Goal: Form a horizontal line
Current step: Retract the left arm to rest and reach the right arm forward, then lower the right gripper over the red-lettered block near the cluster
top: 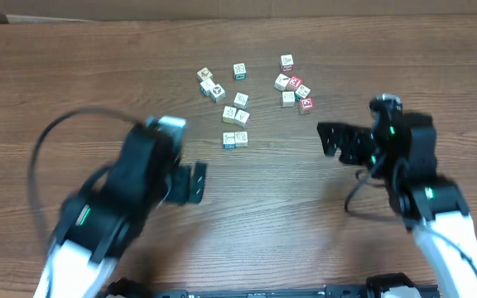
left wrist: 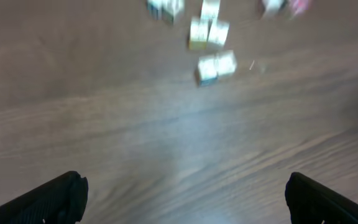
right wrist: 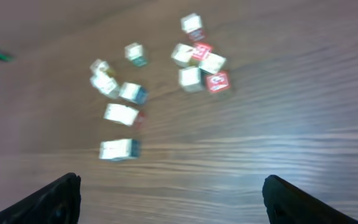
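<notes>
**Both grippers released; row is two cubes long**

The left gripper (top: 199, 183) hangs near and to the left of the horizontal line (top: 235, 140), jaws spread wide with nothing between them. The line is two cream cubes touching edge to edge on the table (top: 73, 74). Loose cubes (top: 236, 114) lie just behind it, and a red-faced cluster (top: 293, 87) sits farther back and right. The right gripper (top: 325, 139), well right of the line, is spread and empty.
</notes>
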